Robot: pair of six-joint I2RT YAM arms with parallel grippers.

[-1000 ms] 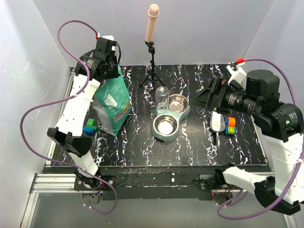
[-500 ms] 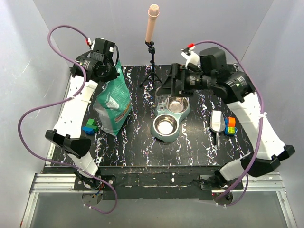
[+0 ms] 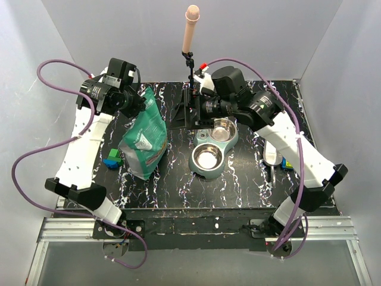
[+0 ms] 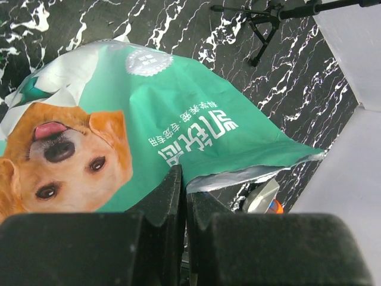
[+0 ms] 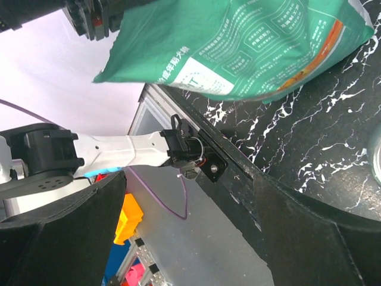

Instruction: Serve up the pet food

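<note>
The teal-green pet food bag (image 3: 143, 140) stands tilted at the table's left, its top leaning right. It fills the left wrist view (image 4: 178, 119) and hangs at the top of the right wrist view (image 5: 250, 42). No kibble shows. My left gripper (image 3: 138, 98) is shut on the bag's top edge (image 4: 183, 185). My right gripper (image 3: 174, 116) is open and empty, just right of the bag's upper part, its fingers (image 5: 59, 238) spread wide. The double metal bowl (image 3: 213, 146) in its green holder is empty.
A tripod with a tan pole (image 3: 190, 36) stands at the back centre, also seen in the left wrist view (image 4: 268, 12). A scoop (image 3: 271, 159) and coloured blocks (image 3: 288, 163) lie at the right. Blue and green blocks (image 3: 112, 159) lie left of the bag.
My right arm has swung left across the table, from above the scoop to beside the bag. My left gripper has moved slightly toward the front and turned.
</note>
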